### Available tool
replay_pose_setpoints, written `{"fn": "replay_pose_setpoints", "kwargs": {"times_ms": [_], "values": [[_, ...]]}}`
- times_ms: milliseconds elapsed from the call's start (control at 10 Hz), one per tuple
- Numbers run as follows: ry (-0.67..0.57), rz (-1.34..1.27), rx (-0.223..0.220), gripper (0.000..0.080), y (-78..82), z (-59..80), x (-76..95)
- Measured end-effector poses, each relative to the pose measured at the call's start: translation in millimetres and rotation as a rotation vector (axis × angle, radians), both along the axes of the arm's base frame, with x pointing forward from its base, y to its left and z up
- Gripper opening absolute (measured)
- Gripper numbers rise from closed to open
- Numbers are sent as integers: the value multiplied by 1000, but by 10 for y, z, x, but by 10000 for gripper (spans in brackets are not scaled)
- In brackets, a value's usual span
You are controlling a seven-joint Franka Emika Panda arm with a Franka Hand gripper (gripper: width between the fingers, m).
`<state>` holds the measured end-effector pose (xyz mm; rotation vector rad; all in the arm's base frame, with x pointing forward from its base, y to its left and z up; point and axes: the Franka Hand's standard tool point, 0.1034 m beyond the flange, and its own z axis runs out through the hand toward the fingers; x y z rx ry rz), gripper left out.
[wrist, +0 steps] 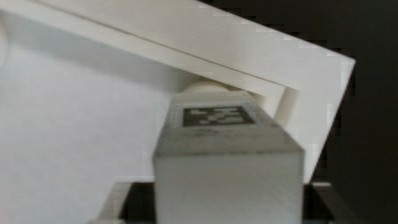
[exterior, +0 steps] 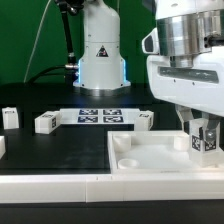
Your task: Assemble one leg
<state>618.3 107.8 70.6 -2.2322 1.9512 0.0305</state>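
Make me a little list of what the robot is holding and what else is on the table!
held part: small white plastic cuboid leg with a black-and-white tag, also seen in the wrist view
gripper: jaws shut on the leg
where the leg is: upright at a corner of the large flat white square tabletop
loose legs: three more on the black table
marker board: flat, behind the tabletop

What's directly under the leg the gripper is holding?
The leg stands in the gripper on the white tabletop, near its corner. The wrist view shows the leg against that corner. Whether a socket lies beneath is hidden by the leg itself.
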Motion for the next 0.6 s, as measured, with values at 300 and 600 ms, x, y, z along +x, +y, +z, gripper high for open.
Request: {"fn": "replay_pose_setpoints", "kwargs": {"times_ms": [300,600], "values": [[27,-243,38,290,6,-1,-4],[37,-237,38,362,-3,-10,3]]}}
